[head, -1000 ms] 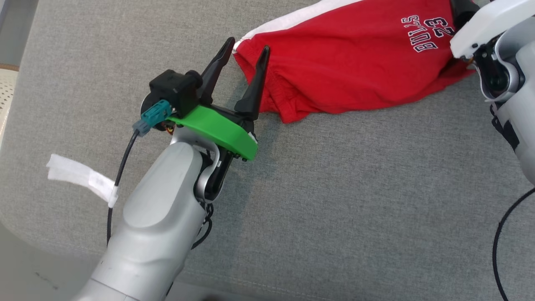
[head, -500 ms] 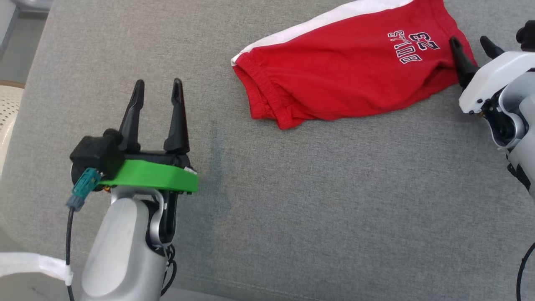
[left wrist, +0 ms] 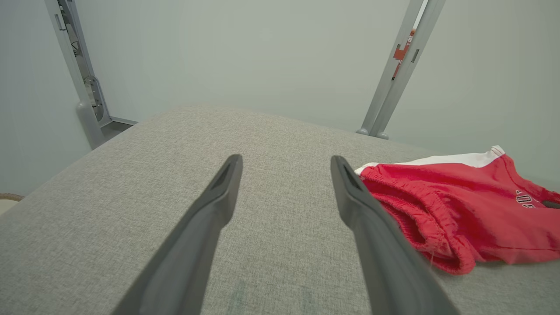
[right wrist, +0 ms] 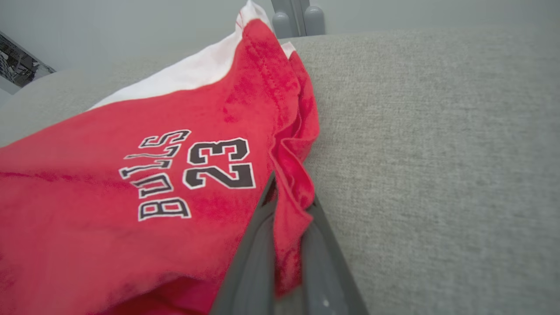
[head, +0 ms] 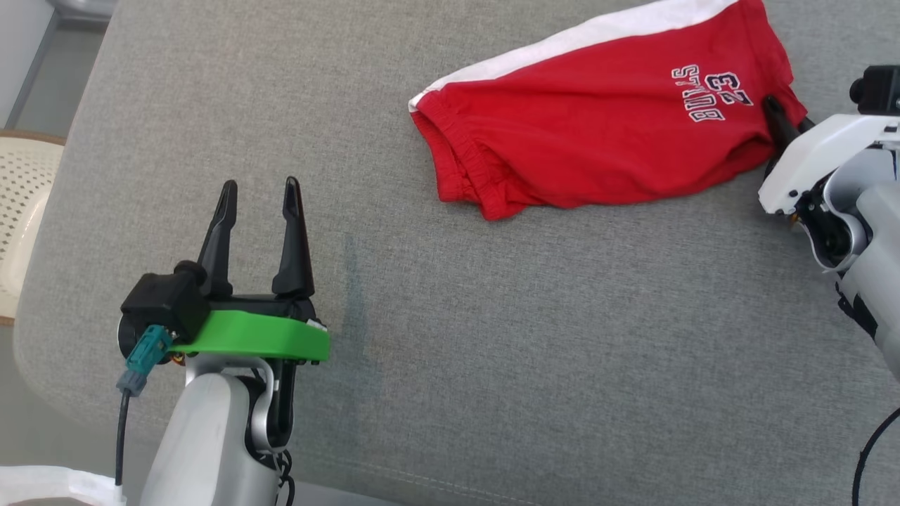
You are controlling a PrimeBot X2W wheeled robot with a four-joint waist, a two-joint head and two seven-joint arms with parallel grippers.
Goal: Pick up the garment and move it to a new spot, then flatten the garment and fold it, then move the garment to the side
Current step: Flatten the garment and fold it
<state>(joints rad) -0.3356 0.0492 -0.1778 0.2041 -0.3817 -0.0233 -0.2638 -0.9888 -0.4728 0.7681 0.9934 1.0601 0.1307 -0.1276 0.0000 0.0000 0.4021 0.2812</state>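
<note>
- On the grey cushion (head: pixel 492 351), in its far right part, a red garment (head: pixel 605 133) lying loosely flat. Elastic waistband end turned to the cushion's left side, white stripe along the far side, dark "BULLS 23" print near the right end.
- At the right end of the garment, the right gripper (right wrist: pixel 291 205) with jaws closed together on a fold of the red hem. Cloth pinched between the two dark fingers (right wrist: pixel 249 262) in the right wrist view, with a small ridge of fabric rising just above the tips.
- Over the near left part of the cushion, the left gripper (head: pixel 260 190), well apart from the garment. Jaws spread wide with nothing between them, fingers pointing toward the far edge. Raised above the cushion, not touching it.
- Behind the left fingers, a green bracket (head: pixel 260 337) and a teal connector (head: pixel 144 355) with a black cable.
- Beyond the cushion's left edge, a cream perforated chair (head: pixel 21 211).
- Behind the far edge, in the left wrist view, two grey metal posts (left wrist: pixel 393 74) before a pale wall.
</note>
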